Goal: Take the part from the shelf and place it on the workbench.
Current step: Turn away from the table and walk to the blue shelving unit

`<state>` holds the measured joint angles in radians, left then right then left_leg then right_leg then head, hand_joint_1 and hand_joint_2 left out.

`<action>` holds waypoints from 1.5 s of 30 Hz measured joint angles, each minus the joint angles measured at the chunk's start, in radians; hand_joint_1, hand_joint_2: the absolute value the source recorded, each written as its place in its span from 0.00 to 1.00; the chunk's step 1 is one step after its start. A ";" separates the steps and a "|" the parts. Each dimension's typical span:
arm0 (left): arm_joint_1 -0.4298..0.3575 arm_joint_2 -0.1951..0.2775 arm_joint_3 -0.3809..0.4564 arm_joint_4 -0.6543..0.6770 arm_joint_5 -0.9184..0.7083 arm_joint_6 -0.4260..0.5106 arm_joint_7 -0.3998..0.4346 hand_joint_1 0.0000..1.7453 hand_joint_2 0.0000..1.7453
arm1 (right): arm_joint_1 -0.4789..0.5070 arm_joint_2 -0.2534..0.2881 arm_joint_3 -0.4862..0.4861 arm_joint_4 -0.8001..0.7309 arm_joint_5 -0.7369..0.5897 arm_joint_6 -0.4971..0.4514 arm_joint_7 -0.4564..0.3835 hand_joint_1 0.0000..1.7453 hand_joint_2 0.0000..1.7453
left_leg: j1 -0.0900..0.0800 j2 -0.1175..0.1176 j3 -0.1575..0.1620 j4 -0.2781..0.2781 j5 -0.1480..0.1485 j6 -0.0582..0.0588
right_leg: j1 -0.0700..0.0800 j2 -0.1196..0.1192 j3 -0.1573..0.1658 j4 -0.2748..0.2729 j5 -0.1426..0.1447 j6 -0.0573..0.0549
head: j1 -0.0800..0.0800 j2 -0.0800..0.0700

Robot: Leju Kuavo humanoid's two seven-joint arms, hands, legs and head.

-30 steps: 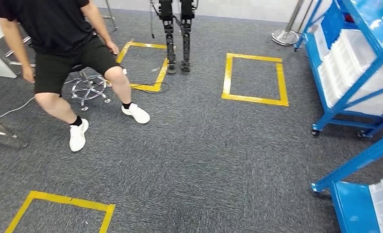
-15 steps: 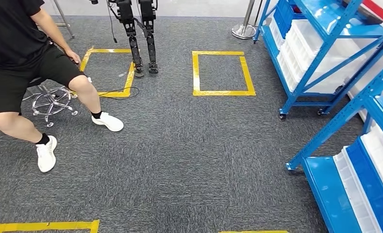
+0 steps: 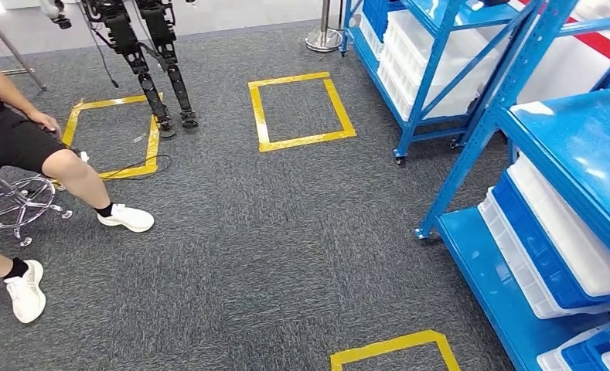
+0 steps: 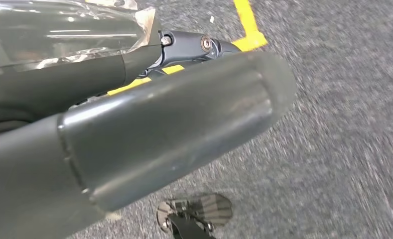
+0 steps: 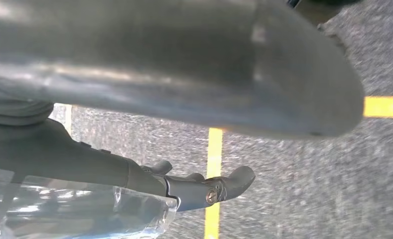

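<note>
Head view: blue shelf [image 3: 471,116] with white bins [image 3: 572,247] fills the frame's right, seated person [image 3: 23,147] at left, part not identifiable; left wrist view: left hand [image 4: 159,134] over grey carpet [image 4: 343,149], grasp indeterminate; right wrist view: right hand [image 5: 184,74], grasp likewise indeterminate.

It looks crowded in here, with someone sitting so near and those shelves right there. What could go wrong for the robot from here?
1. The seated person in black shorts stretches legs and white shoes across the grey carpet; a step that way might hit them.
2. The blue metal shelf rack stands close on the right; an arm could clip its slanted post.
3. The thin black cable by the yellow tape square could snag a foot.
</note>
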<state>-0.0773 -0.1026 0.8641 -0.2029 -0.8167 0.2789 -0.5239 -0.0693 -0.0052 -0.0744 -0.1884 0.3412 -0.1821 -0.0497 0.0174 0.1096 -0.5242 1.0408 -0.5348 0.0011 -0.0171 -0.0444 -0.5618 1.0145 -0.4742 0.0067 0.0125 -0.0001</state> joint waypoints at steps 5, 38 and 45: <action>0.009 -0.002 0.004 0.001 0.000 0.002 0.002 0.00 0.00 | -0.002 0.002 0.000 0.000 0.000 0.000 0.002 0.00 0.00 | 0.005 -0.110 -0.124 0.254 -0.115 -0.005 | 0.007 0.072 0.001 -0.001 0.007 -0.020 | -0.005 0.000; 0.005 -0.005 0.011 0.000 -0.005 0.003 0.002 0.00 0.00 | 0.004 0.003 0.000 0.000 -0.001 0.000 0.002 0.00 0.00 | 0.009 -0.123 -0.091 0.155 -0.032 0.008 | 0.007 0.118 0.004 -0.002 0.006 -0.014 | -0.007 0.000; 0.000 -0.007 0.011 0.000 -0.012 0.003 0.000 0.00 0.00 | 0.008 0.002 0.000 0.000 -0.001 -0.001 0.002 0.00 0.00 | -0.001 -0.146 -0.012 -0.035 0.048 0.035 | 0.009 0.164 -0.020 0.002 0.011 0.013 | -0.005 0.000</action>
<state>-0.0770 -0.1100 0.8755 -0.2030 -0.8283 0.2823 -0.5235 -0.0612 -0.0028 -0.0748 -0.1884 0.3403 -0.1827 -0.0473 0.0160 -0.0360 -0.5359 1.0061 -0.4872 0.0363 -0.0077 0.1195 -0.5815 1.0166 -0.4630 0.0201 0.0071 -0.0002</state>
